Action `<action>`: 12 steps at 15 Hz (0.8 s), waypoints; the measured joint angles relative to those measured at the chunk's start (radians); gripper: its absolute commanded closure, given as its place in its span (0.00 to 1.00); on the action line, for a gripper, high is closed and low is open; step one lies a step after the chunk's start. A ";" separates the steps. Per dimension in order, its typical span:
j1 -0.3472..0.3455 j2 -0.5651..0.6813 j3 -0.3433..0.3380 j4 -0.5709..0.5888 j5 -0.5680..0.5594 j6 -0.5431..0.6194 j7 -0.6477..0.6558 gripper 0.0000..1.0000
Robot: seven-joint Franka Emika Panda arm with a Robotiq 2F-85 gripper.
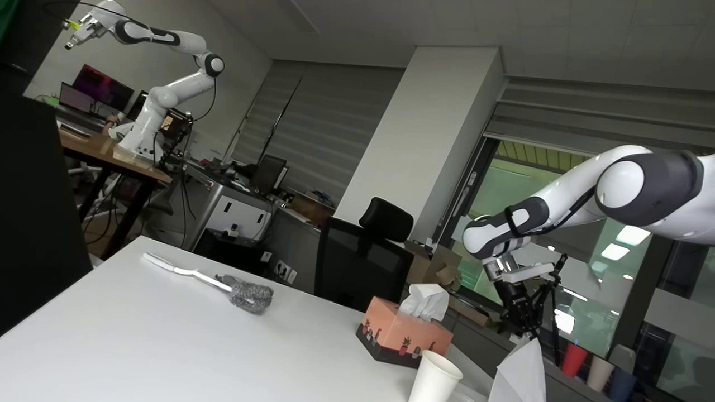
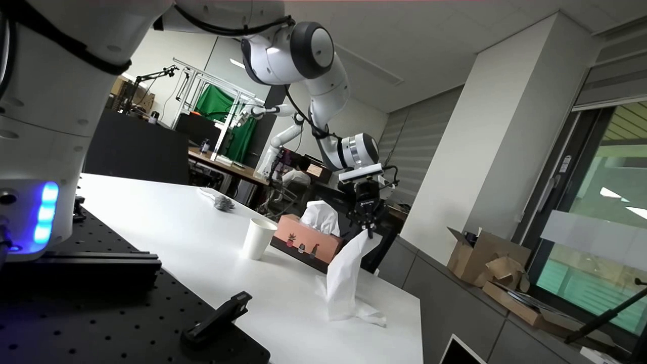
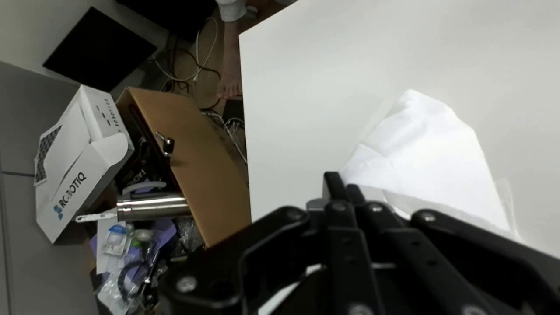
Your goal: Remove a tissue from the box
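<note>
The tissue box (image 1: 384, 324) stands on the white table, with an orange-pink top, dark lower sides and small plant pictures. It also shows in an exterior view (image 2: 303, 237). A white tissue (image 1: 425, 301) sticks up from its opening. My gripper (image 2: 370, 231) is shut on the upper corner of a separate tissue (image 2: 346, 275), beside the box. That tissue hangs down and its lower end spreads at the tabletop. In the wrist view the fingertips (image 3: 343, 187) are close together, with the held tissue (image 3: 428, 162) spreading to their right. The box is out of the wrist view.
A white paper cup (image 2: 259, 240) stands close to the box. A grey-headed brush with a white handle (image 1: 251, 296) lies farther off on the table (image 1: 167, 335). A black clamp (image 2: 217, 318) sits at the robot's base plate. Cardboard boxes (image 3: 197, 166) stand beyond the table edge.
</note>
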 measured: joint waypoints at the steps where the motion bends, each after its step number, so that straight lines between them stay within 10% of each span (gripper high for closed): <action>1: 0.006 0.016 -0.005 0.013 -0.003 0.022 0.012 0.74; 12: 0.037 0.060 0.006 0.080 0.033 0.219 0.117 0.06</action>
